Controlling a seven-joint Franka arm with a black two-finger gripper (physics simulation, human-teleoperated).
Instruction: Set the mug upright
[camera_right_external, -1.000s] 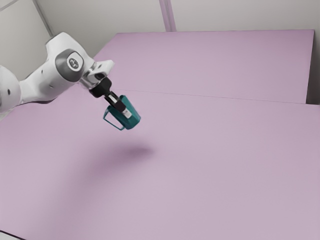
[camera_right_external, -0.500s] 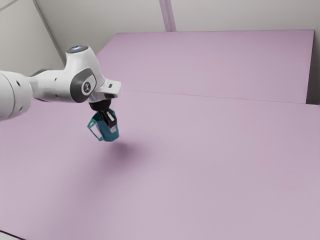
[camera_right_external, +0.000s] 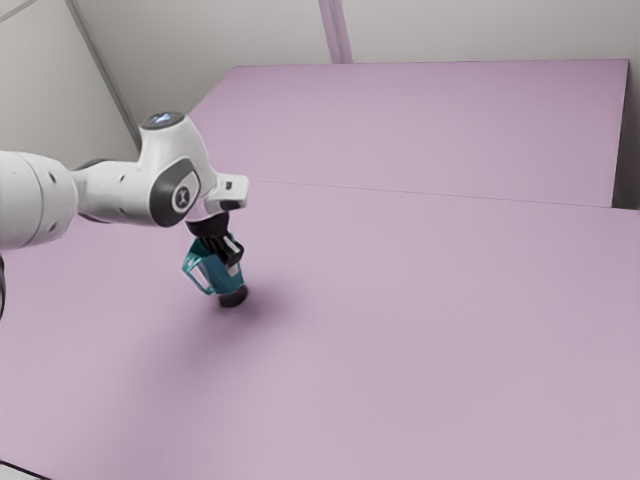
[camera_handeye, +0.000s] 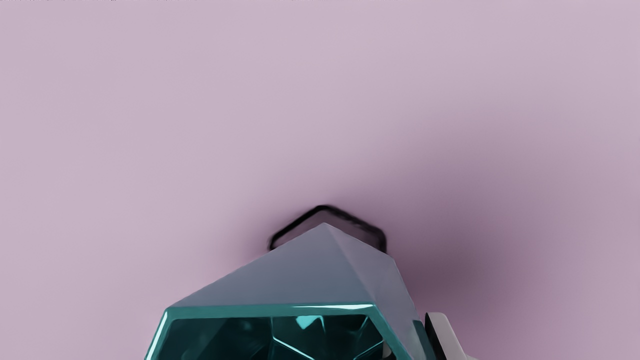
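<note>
Mug in faceted, glossy teal (camera_right_external: 218, 276), clenched by a black two-finger gripper (camera_right_external: 232, 262) left of frame centre, tilts base-down (presumably for standing).

Illumination is even and moderately bright across the worktop (camera_right_external: 430, 330), with no lamp or window visible. A broad, soft-edged shadow spreads around the mug (camera_handeye: 270, 310), trailing toward the exterior view's lower left, and a small, near-black patch lies at the base. Glare is confined to thin white highlights on the rim and pale cyan glints inside.
</note>
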